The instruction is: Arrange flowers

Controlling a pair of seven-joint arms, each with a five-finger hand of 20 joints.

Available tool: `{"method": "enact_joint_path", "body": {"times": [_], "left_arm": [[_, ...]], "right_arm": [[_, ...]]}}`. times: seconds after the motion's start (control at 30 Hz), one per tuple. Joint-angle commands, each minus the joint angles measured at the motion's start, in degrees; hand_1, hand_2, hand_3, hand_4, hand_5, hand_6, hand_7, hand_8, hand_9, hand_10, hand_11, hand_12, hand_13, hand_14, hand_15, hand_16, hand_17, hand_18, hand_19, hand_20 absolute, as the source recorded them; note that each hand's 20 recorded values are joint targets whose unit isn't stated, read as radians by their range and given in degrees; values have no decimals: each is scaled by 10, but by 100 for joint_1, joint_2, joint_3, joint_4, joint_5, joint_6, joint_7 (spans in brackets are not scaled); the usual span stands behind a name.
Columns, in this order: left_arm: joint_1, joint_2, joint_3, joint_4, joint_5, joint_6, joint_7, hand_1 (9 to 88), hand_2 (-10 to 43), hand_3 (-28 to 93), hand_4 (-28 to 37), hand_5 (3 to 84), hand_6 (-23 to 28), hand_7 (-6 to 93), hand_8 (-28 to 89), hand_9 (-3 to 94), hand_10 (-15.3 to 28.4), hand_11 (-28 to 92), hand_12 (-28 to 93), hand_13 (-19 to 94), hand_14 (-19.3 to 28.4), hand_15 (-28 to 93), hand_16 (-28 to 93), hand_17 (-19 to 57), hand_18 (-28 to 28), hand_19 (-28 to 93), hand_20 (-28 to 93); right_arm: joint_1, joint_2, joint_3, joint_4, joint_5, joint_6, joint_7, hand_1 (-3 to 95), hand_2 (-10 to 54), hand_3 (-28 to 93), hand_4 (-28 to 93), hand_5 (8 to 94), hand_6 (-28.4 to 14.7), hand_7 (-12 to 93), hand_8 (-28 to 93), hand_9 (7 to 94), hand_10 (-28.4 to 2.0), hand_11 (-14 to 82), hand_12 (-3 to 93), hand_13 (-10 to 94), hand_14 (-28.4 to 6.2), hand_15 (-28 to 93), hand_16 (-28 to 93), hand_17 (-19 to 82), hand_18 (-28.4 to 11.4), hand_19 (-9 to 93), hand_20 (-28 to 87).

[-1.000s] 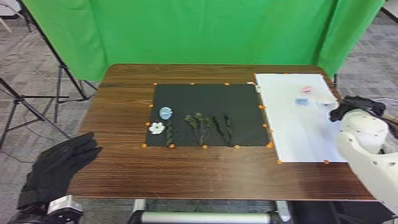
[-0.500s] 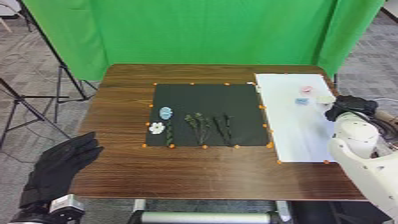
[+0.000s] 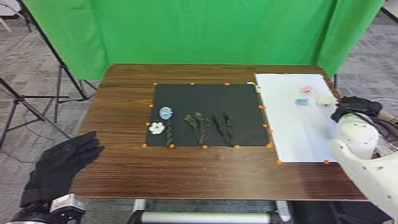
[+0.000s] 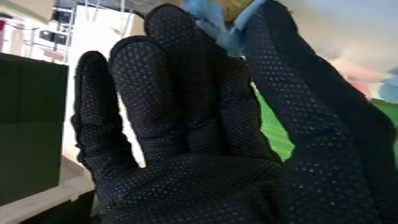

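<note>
I'm pinching a blue flower [image 4: 210, 21] in my right hand [image 3: 357, 107], at the worktop's [image 3: 178, 175] right edge. Pink [image 3: 306, 89], pale-blue [image 3: 302, 101] and cream [image 3: 326, 100] flowers are lying toward the white sheet's [image 3: 306, 140] far edge. My left hand [image 3: 60, 165] is held still near the worktop's left edge.
</note>
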Motion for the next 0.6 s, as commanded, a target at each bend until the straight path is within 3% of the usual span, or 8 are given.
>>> {"method": "enact_joint_path", "body": {"times": [0.03,0.1,0.2,0.23,0.37,0.43,0.53,0.6], "left_arm": [[37,18,34,14,7,-69,-12,265,31,819,-147,465,140,124,-76,373,216,336,101,260,274,540,-102,-94,218,561,166],[69,132,57,13,-86,20,77,265,31,818,-147,464,140,124,-76,373,216,336,101,260,274,540,-103,-94,218,561,166],[60,69,47,14,-35,-21,16,265,31,819,-146,464,140,125,-76,373,217,336,100,260,274,540,-103,-94,218,561,166],[104,144,52,10,-91,24,88,265,31,819,-145,464,140,126,-76,373,217,336,100,260,273,539,-103,-94,218,560,166],[138,153,35,4,-102,32,93,266,32,818,-145,464,140,125,-76,373,216,336,100,260,274,539,-103,-94,218,561,166],[172,262,43,6,-179,95,158,266,31,819,-145,464,140,126,-77,373,216,336,100,260,273,538,-103,-94,218,561,166],[179,207,28,-8,-145,80,136,266,31,819,-144,464,140,126,-77,373,216,337,100,261,273,539,-102,-93,218,561,165],[228,260,20,-12,-178,116,203,266,31,819,-144,464,140,126,-77,373,215,337,100,261,273,539,-103,-93,217,560,165]], "right_arm": [[-133,73,-63,153,-348,414,-96,486,-49,709,-283,760,10,204,-25,739,-101,380,310,636,-96,726,219,243,-238,816,197],[-164,76,-65,158,-434,546,-149,496,-46,708,-283,788,17,207,-19,761,-91,369,320,651,-87,721,224,252,-232,821,195],[-192,127,-119,120,-461,723,-192,502,-47,708,-283,802,19,209,-12,778,-86,360,326,661,-81,719,228,256,-231,824,194],[-185,138,-136,115,-487,757,-218,503,-47,708,-283,804,19,209,-11,781,-86,359,328,664,-79,718,229,257,-230,825,194],[-133,204,-226,46,-479,994,-269,506,-51,717,-283,815,17,209,3,795,-87,352,331,670,-77,717,233,261,-227,829,194],[-87,246,-269,-13,-461,1053,-309,507,-52,719,-283,818,18,208,7,798,-87,351,333,670,-77,717,236,262,-226,830,193],[-2,295,-351,-127,-401,1209,-364,506,-54,725,-283,820,18,208,11,801,-86,348,334,672,-77,718,238,264,-224,832,193],[99,327,-436,-199,-419,1302,-470,504,-56,729,-283,821,18,207,14,802,-87,347,336,673,-76,718,240,264,-224,833,193]]}}
